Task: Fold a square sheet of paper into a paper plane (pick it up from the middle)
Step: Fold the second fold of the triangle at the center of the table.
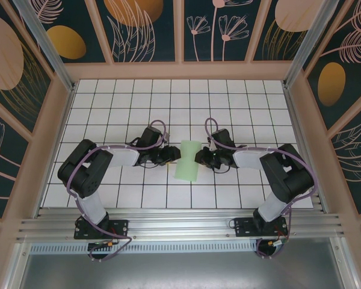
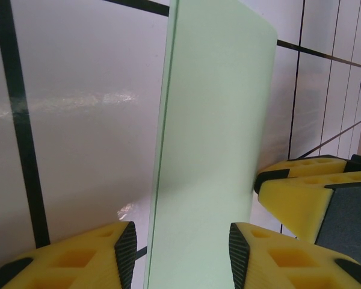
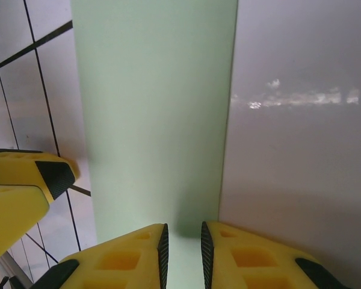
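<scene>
One pale green sheet of paper (image 1: 186, 161), folded to a strip, lies at the centre of the bench (image 1: 138, 102), long axis 12 to 6 o'clock. Two arms flank it: left end effector (image 1: 171, 155) at its 9 o'clock, fingers spread; right end effector (image 1: 200, 158) at 3 o'clock, nearly closed, grip indeterminate.

Pale green paper sheet (image 1: 186, 161), mid-table

There is one paper (image 1: 186, 161). There are two arms, a left arm (image 1: 90, 171) and a right arm (image 1: 283, 171). There are two grippers, a left gripper (image 1: 175, 155) and a right gripper (image 1: 197, 158). Each gripper has two yellow fingers (image 2: 96, 259). There is one table (image 1: 228, 108).
</scene>
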